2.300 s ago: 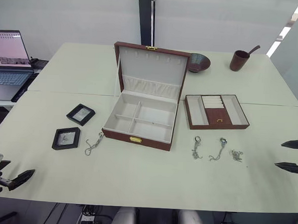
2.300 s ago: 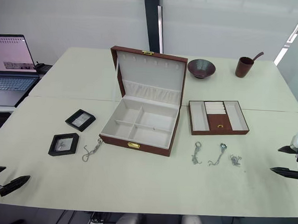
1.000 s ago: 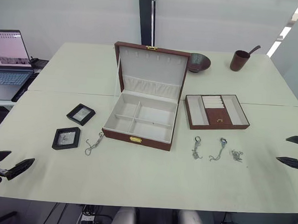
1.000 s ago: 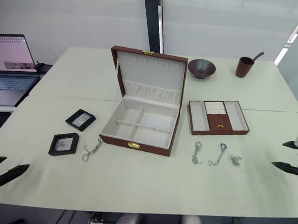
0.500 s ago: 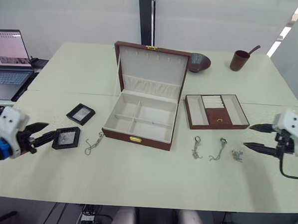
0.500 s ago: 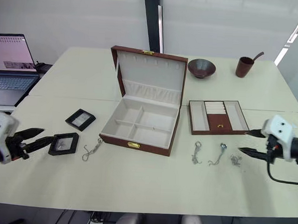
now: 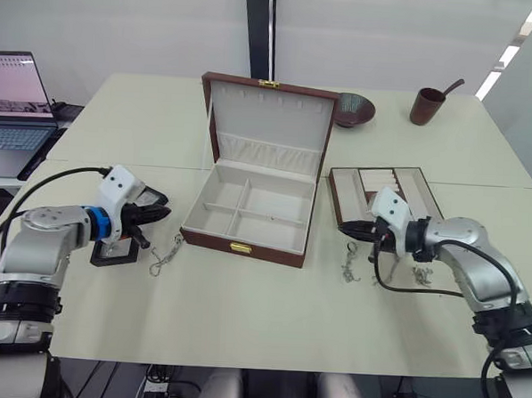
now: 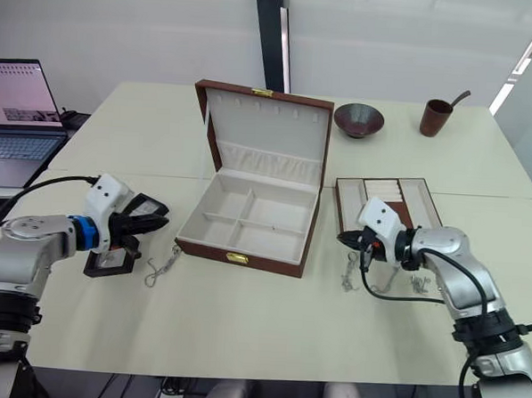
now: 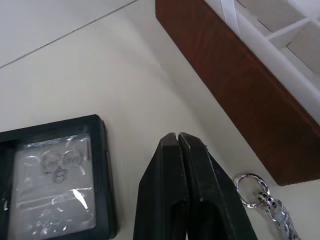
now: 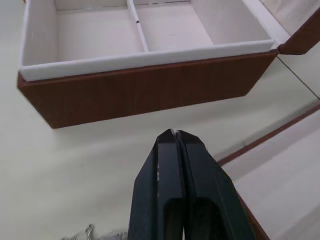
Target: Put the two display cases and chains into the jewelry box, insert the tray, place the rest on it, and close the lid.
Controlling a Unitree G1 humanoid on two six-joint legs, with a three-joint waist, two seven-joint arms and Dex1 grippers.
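The jewelry box [image 7: 244,244] stands open at mid-table, its cream compartments bare and its lid [image 7: 270,117] upright. My left gripper [image 7: 164,212] hovers just left of the box, shut on nothing. Beneath it lies one of the display cases [image 7: 111,252], black-framed, also seen in the left wrist view [image 9: 50,185]; the other is partly hidden behind the arm. A silvery chain [image 7: 164,254] lies by the box's front left corner. My right gripper [image 7: 343,228] is shut and empty between the box and the tray [image 8: 428,201]. More chains [image 8: 349,275] lie in front of the tray.
An open laptop [image 7: 12,105] sits at the far left. At the back right stand a dark bowl [image 7: 355,108] and a brown cup [image 7: 426,107] with a handle sticking out. My right arm's black cable loops over the chains.
Both arms have swung in from the table's outer edges to either side of the box. Both grippers have gone from open to shut, with nothing taken hold of.
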